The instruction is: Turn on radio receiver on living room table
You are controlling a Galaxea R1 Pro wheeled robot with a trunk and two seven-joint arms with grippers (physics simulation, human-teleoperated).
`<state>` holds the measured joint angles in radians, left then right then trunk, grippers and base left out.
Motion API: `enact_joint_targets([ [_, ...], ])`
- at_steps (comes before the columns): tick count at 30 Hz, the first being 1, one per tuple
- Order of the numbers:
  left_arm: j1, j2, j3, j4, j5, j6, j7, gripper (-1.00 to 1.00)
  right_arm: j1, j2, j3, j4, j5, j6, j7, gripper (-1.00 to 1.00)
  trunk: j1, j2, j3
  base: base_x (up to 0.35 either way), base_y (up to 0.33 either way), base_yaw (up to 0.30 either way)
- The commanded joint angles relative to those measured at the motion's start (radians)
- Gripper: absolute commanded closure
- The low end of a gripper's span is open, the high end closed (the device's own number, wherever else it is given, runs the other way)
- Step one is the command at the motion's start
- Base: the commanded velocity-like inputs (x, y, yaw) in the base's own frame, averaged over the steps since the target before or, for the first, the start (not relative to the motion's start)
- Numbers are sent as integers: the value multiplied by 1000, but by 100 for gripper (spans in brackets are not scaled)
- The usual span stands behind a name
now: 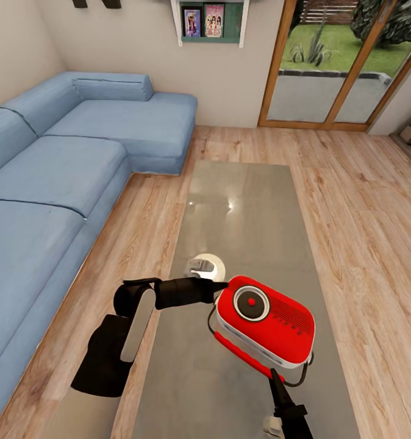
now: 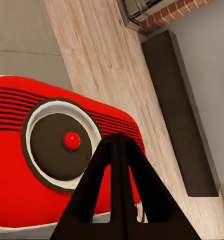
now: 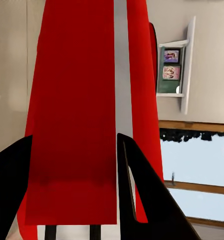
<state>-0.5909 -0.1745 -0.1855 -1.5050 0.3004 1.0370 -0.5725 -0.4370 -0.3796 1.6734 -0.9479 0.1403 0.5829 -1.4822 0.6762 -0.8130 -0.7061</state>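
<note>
- The radio receiver [image 1: 265,326] is up off the table [image 1: 242,207], tilted, over the near end of the glossy top. Its dial [image 1: 251,302] with the red center button faces up toward the head camera.
- The right gripper [image 1: 277,373] comes in from the near side, and its fingers [image 3: 141,200] straddle the radio's red handle. In the right wrist view, the red handle sits between the two dark fingers, so it looks clamped on the radio.
- The left gripper [image 1: 221,286] reaches in from the left, with its tip right at the radio's left edge, beside the dial. In the left wrist view, the black fingers [image 2: 119,195] come together to a point just in front of the dial [image 2: 62,145], so they look closed. Can't tell if they actually touch it.
- A round white object [image 1: 205,266] sits on the tabletop just beyond the left arm.
- The blue sofa [image 1: 59,183] runs along the left, with a wood floor [image 1: 364,244] all round, a glass door [image 1: 333,61] at the far right, and a wall shelf [image 1: 208,21] with pictures on the far wall.
</note>
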Motion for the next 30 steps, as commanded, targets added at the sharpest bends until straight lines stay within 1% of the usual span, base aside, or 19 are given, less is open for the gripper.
enact_joint_targets([
  [1, 0, 0, -1, 1, 1, 0, 20, 100, 0, 1, 0, 0, 3, 2, -2, 100, 0, 0, 0, 0, 0, 0],
  [3, 0, 0, -9, 2, 10, 0, 55, 100, 5, 3, 0, -1, 5, 5, -4, 100, 0, 0, 0, 0, 0, 0],
  [4, -1, 0, -23, 3, 22, 0, 69, 100, 13, 3, 0, -1, 5, 6, -5, 100, 0, 0, 0, 0, 0, 0],
  [5, -1, 0, -45, 5, 38, 0, 84, 100, 21, 3, 0, -1, 6, 7, -6, 100, 0, 0, 0, 0, 0, 0],
  [6, -1, 0, -56, 6, 47, 0, 93, 100, 24, 3, 1, -1, 6, 7, -6, 100, 0, 0, 0, 0, 0, 0],
  [8, -1, 0, -94, 8, 84, -1, 146, 100, 31, 4, 1, -1, 6, 7, -7, 100, 0, 0, 0, 0, 0, 0],
  [9, -1, 0, -100, 8, 94, -1, 164, 100, 33, 4, 0, -2, 6, 7, -7, 100, 0, 0, 0, 0, 0, 0],
  [10, -1, 0, -115, 9, 145, -1, 242, 100, 35, 4, 1, -2, 6, 8, -7, 100, 0, 0, 0, 0, 0, 0],
  [11, -1, 0, -119, 9, 173, -1, 269, 100, 36, 4, 1, -2, 7, 8, -7, 100, 0, 0, 0, 0, 0, 0],
  [13, -1, 0, -124, 12, 225, -2, 304, 100, 36, 4, 2, -11, 7, 9, -7, 100, 0, 0, 0, 0, 0, 0],
  [15, -1, 0, -126, 19, 242, -2, 314, 100, 37, 3, 1, -29, 6, 10, -8, 100, 0, 0, 0, 0, 0, 0],
  [18, -1, 0, -127, 27, 251, -2, 329, 100, 37, 2, 0, -42, 6, 20, -9, 100, 0, 0, 0, 0, 0, 0],
  [21, -8, 0, -127, 31, 257, -2, 378, 100, 37, 2, 0, -45, 7, 25, -9, 100, 0, 0, 0, 0, 0, 0],
  [23, -28, 0, -126, 50, 261, -2, 402, 100, 43, 2, 0, -47, 12, 26, -10, 100, 0, 0, 0, 0, 0, 0],
  [24, -41, 0, -126, 67, 278, -2, 412, 100, 49, 2, 0, -47, 14, 27, -11, 100, 0, 0, 0, 0, 0, 0],
  [27, -48, 0, -126, 77, 320, -2, 426, 100, 53, 1, 0, -48, 14, 27, -12, 100, 0, 0, 0, 0, 0, 0],
  [30, -53, 0, -126, 82, 343, -2, 474, 100, 54, 1, 0, -48, 12, 27, -12, 100, 0, 0, 0, 0, 0, 0],
])
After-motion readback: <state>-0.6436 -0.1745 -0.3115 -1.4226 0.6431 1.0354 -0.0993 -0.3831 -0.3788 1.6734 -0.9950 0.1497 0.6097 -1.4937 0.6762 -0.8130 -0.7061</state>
